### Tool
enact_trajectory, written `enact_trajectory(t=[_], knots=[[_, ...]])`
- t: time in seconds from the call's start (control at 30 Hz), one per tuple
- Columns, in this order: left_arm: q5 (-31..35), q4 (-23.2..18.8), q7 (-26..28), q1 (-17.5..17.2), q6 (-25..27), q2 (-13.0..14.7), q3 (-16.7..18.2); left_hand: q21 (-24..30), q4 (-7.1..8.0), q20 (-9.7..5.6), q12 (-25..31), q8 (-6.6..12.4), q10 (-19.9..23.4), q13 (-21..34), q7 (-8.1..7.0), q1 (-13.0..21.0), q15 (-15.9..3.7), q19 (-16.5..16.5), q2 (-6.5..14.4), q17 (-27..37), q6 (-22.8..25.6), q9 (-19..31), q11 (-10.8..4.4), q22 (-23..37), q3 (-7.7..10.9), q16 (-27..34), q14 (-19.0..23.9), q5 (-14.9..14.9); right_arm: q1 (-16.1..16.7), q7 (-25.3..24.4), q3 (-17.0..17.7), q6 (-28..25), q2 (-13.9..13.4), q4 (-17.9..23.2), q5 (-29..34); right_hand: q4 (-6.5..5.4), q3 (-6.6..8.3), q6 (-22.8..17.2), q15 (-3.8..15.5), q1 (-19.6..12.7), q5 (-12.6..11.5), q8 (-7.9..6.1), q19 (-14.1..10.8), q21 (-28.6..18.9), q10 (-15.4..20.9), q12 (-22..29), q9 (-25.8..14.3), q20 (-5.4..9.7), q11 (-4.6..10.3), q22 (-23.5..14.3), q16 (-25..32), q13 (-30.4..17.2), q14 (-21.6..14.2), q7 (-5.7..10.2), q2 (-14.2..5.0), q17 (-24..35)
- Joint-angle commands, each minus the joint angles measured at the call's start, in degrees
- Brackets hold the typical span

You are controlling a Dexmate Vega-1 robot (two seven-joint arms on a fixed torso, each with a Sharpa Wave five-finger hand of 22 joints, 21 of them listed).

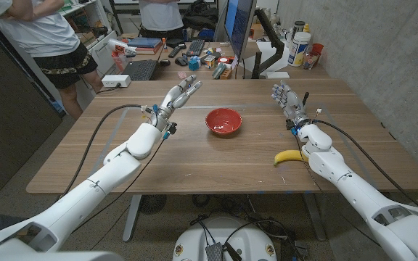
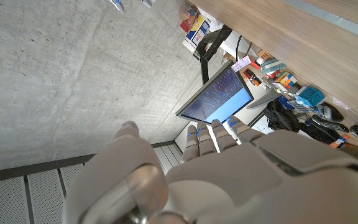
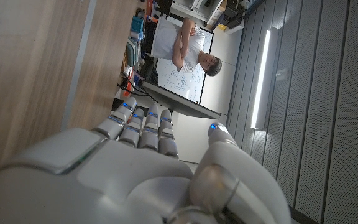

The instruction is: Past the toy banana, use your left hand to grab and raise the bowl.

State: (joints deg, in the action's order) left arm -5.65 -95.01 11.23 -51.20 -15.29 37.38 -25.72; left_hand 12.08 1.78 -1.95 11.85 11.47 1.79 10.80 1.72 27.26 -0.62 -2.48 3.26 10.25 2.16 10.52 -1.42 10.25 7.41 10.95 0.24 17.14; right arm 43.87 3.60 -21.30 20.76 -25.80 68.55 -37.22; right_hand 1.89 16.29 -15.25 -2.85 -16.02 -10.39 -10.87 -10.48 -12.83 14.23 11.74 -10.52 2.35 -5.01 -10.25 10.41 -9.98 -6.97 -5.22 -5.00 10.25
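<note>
- Head view: a wooden counter [image 1: 194,163] stands in a workshop with a grey concrete wall on the robot's right. Behind its far edge are a second desk crowded with small items, one upright monitor [image 1: 239,29] and one black laptop [image 1: 140,69]. Two people stand at the back, one [image 1: 46,36] at the far left and one [image 1: 160,16] near the middle.
- No brand, label or writing can be read in this view; the packages on the far desk are too small to make out.
- On the counter lie one red bowl [image 1: 223,121] and one yellow toy banana [image 1: 289,156]. The bowl sits upright near the middle, well apart from both hands. The banana lies toward the robot's right, touching or just under the right forearm.
- The left hand [image 1: 178,96] is left of the bowl, fingers stretched out and apart, holding nothing.
- The right hand [image 1: 287,99] is beyond the banana, fingers extended and spread, holding nothing.
- Left wrist view: the palm side of the left hand [image 2: 210,168], fingers straight, points toward the monitor [image 2: 219,96], whose lit screen shows lines of text too small to read.
- Right wrist view: the palm side of the right hand [image 3: 142,162], fingers straight and side by side, with a person in a white shirt [image 3: 182,53] beyond, arms crossed.
</note>
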Motion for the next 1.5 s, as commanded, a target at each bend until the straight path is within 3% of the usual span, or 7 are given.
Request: enact_trajectory(t=[0.03,1.5], knots=[[2.71,-0.64,0.28,0.82,1.25,0.02,-1.01,-0.14,-0.52,-3.46,-0.16,0.32,-0.23,0.14,-0.06,0.82,0.00,-0.42,-0.06,0.33,0.66,0.20,0.11,0.32,0.10,-0.07,-0.20,-0.12,-0.17,0.13,0.09,0.57,0.21,-0.47,0.01,-0.02,-0.15,-0.22,0.06,0.57,-0.20,-0.19,-0.34,0.15,0.09,-0.05,-0.24,0.13,-0.02,-0.22,0.30,-0.33,-0.72,0.26,-0.06,0.24],[10.97,-4.92,0.99,1.46,7.73,1.41,-4.07,-0.08,-1.53,-3.59,-0.14,0.11,-0.01,0.13,0.16,2.48,0.17,-0.15,-0.01,0.30,0.47,0.22,0.32,0.33,0.31,0.03,0.27,-0.33,0.09,0.36,0.53,1.02,0.04,0.13,-0.40,0.11,-0.24,-0.29,0.05,0.66,-0.21,-0.22,-0.48,0.46,0.19,-0.02,-0.25,0.14,0.11,-0.23,0.29,-0.34,-0.89,0.28,-0.11,0.23]])
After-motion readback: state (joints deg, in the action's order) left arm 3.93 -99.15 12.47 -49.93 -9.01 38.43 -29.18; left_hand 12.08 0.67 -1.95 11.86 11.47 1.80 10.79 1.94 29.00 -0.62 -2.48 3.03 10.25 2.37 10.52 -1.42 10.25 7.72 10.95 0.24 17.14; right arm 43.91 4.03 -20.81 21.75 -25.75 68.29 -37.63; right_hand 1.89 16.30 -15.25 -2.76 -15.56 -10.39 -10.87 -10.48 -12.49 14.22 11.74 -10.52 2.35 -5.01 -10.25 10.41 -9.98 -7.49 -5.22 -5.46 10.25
